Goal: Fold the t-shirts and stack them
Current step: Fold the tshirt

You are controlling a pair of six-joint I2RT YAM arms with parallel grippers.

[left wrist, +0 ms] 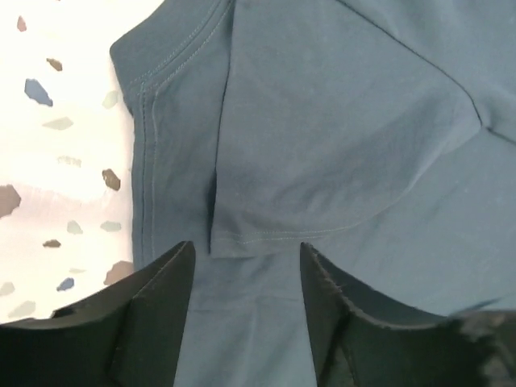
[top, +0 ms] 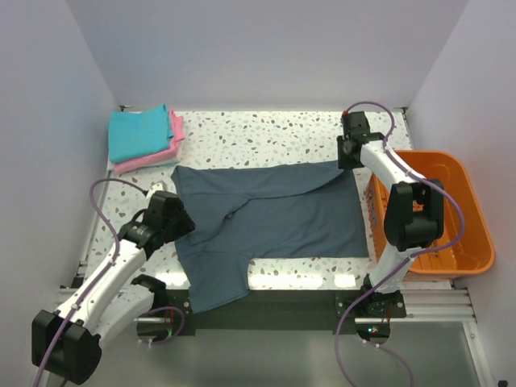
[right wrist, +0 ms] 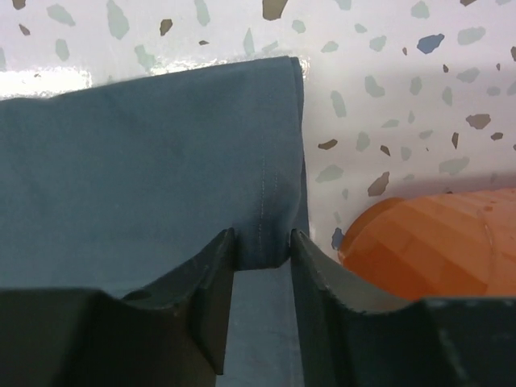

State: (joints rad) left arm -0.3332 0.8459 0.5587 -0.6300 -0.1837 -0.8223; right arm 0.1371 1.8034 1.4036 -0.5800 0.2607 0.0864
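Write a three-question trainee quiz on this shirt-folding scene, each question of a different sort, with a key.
1. True or false: the turquoise t-shirt lies on top of the pink t-shirt.
2. In the top view, the orange bin stands on which side? A) left B) right C) middle
3. Fill in: in the left wrist view, the left gripper has its jaws ____ above the dark t-shirt.

Key: 1 true; 2 B; 3 open.
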